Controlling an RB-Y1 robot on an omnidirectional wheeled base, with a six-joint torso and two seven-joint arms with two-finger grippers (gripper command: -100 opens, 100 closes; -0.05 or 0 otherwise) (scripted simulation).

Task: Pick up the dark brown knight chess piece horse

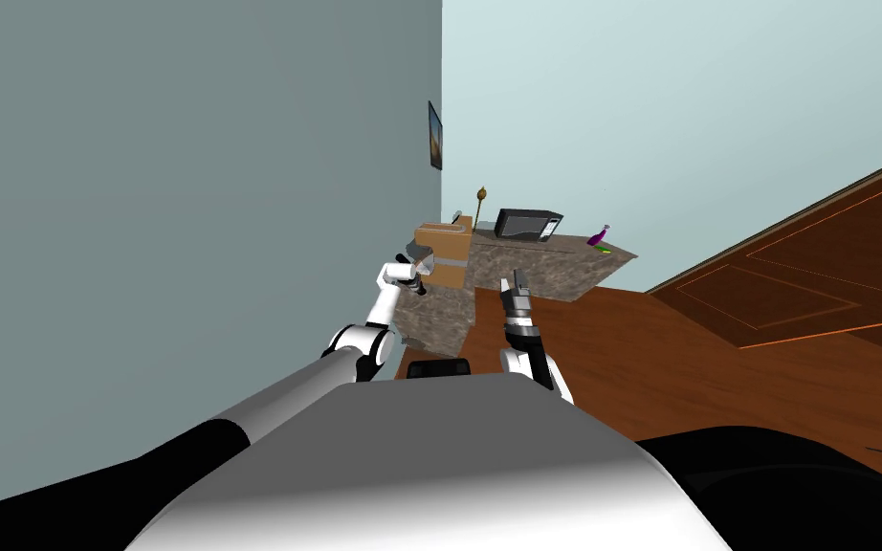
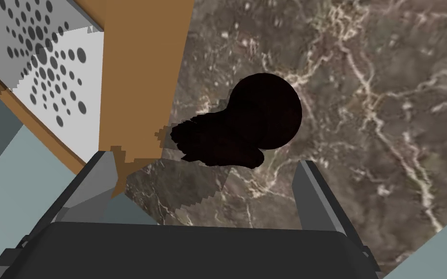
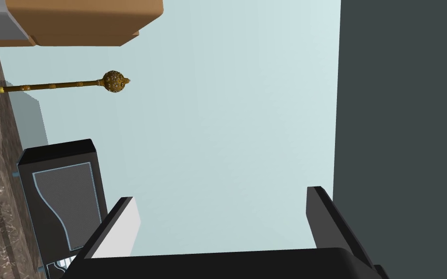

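In the head view, a counter with a brown marble top (image 1: pixel 535 273) stands in the corner of the room. It carries a black microwave (image 1: pixel 528 225), a golden sceptre (image 1: pixel 480 197), a purple bottle (image 1: pixel 601 234) and an orange-brown box (image 1: pixel 444 251). The left gripper (image 1: pixel 414 279) hangs over the near end of the counter, just beside this box, and the right gripper (image 1: pixel 517 280) is raised over the counter's front edge, well apart from the left one. In the left wrist view, the dark brown knight (image 2: pixel 247 121) is on the marble top (image 2: pixel 363 97), just beyond the fingertips of the left gripper (image 2: pixel 203 162) and between their lines. The jaws stand wide open and neither finger touches the piece; they hold nothing. One end of the knight reaches the edge of the orange-brown box (image 2: pixel 140 72), and beside the box there is a white panel with grey dots (image 2: pixel 48 63). In the right wrist view, the right gripper (image 3: pixel 220 193) is also fully open, with only the pale wall between its fingers. The microwave (image 3: pixel 62 203) is near one finger, and the sceptre (image 3: pixel 62 86) stands on the marble further off.
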